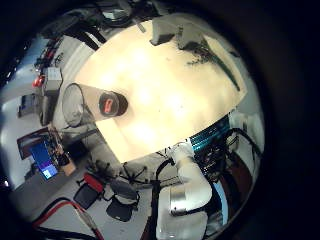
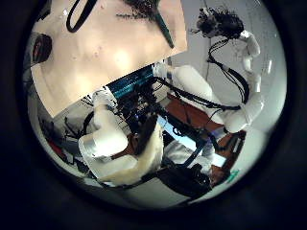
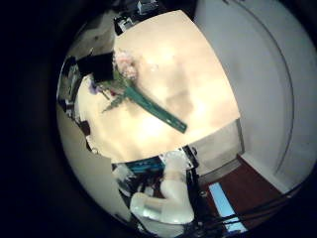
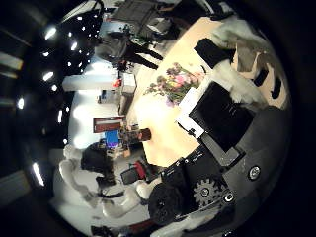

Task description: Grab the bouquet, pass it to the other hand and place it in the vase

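The bouquet (image 3: 142, 96) lies on the table (image 3: 188, 69), flower heads at one end and a long wrapped stem (image 3: 168, 117) at the other. My right hand (image 1: 172, 33) hovers over it near the table's far side. Its fingers (image 4: 235, 61) reach out fairly straight, with the flowers (image 4: 173, 81) just beyond them and nothing gripped. The vase (image 1: 110, 102), a clear glass cylinder, stands upright near the table's edge, well away from the bouquet (image 1: 206, 58). My left hand (image 4: 130, 44) is raised off the table with fingers spread and empty.
The table top (image 1: 160, 90) is bare between the vase and the bouquet. Both arm bases (image 1: 190, 195) stand at one table edge. Desks, chairs and screens (image 1: 45, 160) crowd the floor beyond the vase side. A plain wall (image 3: 258, 69) is past the opposite edge.
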Available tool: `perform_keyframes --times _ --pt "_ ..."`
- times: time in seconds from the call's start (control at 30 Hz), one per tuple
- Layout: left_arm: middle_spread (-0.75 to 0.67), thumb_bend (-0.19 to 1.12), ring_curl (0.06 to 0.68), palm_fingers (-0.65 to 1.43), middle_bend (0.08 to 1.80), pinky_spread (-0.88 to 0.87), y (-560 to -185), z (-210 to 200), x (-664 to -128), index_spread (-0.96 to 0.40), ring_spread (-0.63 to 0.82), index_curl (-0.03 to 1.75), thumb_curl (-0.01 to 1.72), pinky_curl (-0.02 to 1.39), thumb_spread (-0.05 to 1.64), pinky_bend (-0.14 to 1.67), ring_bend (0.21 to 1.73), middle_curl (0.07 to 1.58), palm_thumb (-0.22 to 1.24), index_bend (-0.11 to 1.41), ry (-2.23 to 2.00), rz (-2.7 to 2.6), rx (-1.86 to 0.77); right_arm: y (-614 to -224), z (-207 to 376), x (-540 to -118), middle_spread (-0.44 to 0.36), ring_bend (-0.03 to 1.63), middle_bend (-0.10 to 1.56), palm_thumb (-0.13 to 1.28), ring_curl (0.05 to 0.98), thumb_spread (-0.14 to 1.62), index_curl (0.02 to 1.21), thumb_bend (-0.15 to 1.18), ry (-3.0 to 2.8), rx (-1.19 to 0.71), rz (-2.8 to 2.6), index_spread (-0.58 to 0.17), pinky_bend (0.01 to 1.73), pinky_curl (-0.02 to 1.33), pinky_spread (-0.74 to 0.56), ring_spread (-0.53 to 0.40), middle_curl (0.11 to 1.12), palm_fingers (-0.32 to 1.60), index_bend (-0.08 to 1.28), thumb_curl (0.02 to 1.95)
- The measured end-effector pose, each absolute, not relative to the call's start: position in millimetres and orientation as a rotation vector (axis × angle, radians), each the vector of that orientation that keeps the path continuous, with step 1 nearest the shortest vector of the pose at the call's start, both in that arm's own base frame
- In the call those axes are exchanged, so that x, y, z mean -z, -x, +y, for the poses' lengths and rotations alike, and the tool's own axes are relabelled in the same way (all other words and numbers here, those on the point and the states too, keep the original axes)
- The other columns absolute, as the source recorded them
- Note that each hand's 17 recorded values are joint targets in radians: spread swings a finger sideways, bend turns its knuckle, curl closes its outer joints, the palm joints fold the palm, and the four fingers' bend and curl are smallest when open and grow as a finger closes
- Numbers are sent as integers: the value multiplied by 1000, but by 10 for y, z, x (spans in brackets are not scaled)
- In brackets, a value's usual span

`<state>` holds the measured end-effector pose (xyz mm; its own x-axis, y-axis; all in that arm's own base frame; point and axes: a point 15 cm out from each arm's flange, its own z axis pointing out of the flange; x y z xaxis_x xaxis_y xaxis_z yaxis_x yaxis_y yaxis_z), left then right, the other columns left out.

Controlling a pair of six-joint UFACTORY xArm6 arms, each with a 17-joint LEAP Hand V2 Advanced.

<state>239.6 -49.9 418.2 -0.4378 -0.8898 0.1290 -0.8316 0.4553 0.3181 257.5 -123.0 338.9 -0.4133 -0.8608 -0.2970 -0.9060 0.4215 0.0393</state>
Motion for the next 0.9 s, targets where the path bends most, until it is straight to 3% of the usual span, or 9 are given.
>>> perform_keyframes --times 0.1,0.2,0.33,0.47,0.9 --pt "320 -18 195 128 179 506 -2405 -515 -4170 -37 535 362 282 320 1180 268 467 289 204 182 -1467 -2434 303 -2232 -1235 -3035 -131 1286 1100 747 569 1028 700 -37 1570 -340 2551 -292 1198 666 -431 -234 610 656 581 713" --pt "320 -18 195 128 179 506 -2400 -528 -4151 -37 535 362 282 319 1180 267 466 289 204 182 -1456 -2439 315 -2037 -1118 -2770 -130 1240 1015 726 543 1043 660 -30 1560 -409 2583 -308 1163 648 -391 -225 587 502 491 665" --pt "320 -18 197 129 178 506 -2388 -516 -4098 -37 533 362 282 318 1180 267 468 288 204 181 -1438 -2448 361 -2000 -1107 -2560 -118 1181 948 705 507 1053 627 -30 1533 -403 2610 -309 1050 615 -258 -204 561 363 477 615" --pt "320 -18 198 129 178 506 -2413 -532 -4086 -37 533 362 283 317 1180 267 468 288 204 181 -1425 -2469 388 -1975 -1112 -2295 -101 1178 902 699 485 1056 605 -26 1511 -385 2628 -299 1013 587 -166 -194 545 355 448 578" --pt "320 -18 200 129 178 505 -2449 -641 -4047 -37 533 362 283 318 1180 272 467 287 204 181 -1402 -2465 405 -2081 -1164 -1750 -67 1148 826 692 450 1038 569 -26 1470 -337 2671 -268 916 532 -37 -161 518 338 409 512"
